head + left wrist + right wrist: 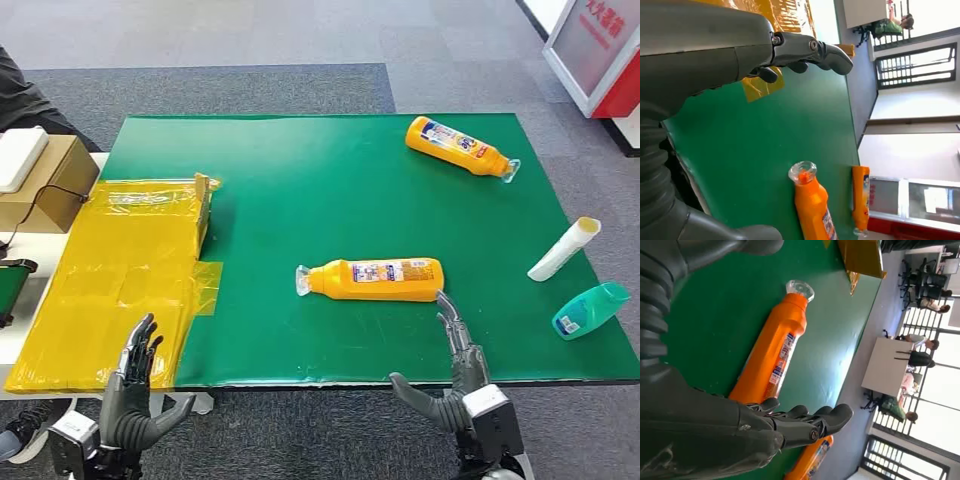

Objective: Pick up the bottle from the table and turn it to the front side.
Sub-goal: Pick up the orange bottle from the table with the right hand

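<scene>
Left robot hand point(137, 375): low at the near edge of the counter point(302, 200), over the yellow plastic sheet point(113, 290). Fingers spread and raised, thumb out, holding nothing. Well apart from any bottle.

Orange bottle point(373, 279): lies flat on its side just ahead of the right robot hand, clear cap point(303, 281) pointing toward the left robot hand's side, base end nearest the right fingertips point(447, 305). Label strip faces up.

Right robot hand point(460, 385): fingers extended forward and apart, thumb out to the side, empty; tips close to the bottle's base corner, contact not certain.

Handling, as judged: rigid plastic, smooth and likely slick, fill level not visible, so weight uncertain. The rounded body could roll when nudged. Best hold looks like mid-body across the label, thumb opposite the fingers, not the narrow neck.

Farther beyond the right robot hand: second orange bottle point(457, 146).
</scene>
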